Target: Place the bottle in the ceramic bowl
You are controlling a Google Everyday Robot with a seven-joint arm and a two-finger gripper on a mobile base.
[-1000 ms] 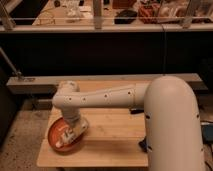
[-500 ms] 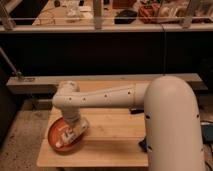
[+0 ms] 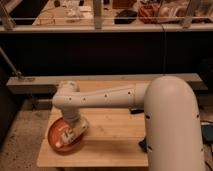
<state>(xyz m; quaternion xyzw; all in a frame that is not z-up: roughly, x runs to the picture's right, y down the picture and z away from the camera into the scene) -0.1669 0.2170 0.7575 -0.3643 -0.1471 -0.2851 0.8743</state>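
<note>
**Bottle at the bowl, claw over the bench's front-left corner**

Bench (image 3: 115,137): a pale wooden top, seen from above and in front.

Bowl (image 3: 52,133): an orange-red shallow dish. It stands upright on the bench near the front-left corner, close to the left edge.

Arm (image 3: 105,97): a white arm reaches from the right side across the back half of the bench. It bends downward at the wrist above the bowl.

Claw (image 3: 75,129): it hangs low over the right half of the bowl, within the rim's outline. Whether it is clenched or released cannot be told, because its white parts merge with the pale item beneath.

Bottle (image 3: 64,139): a small whitish item with a faint orange mark. It lies inside the bowl's outline, just beside and below the claw, tilted rather than upright. Whether it rests on the bowl's floor or hangs from the claw cannot be told.
</note>
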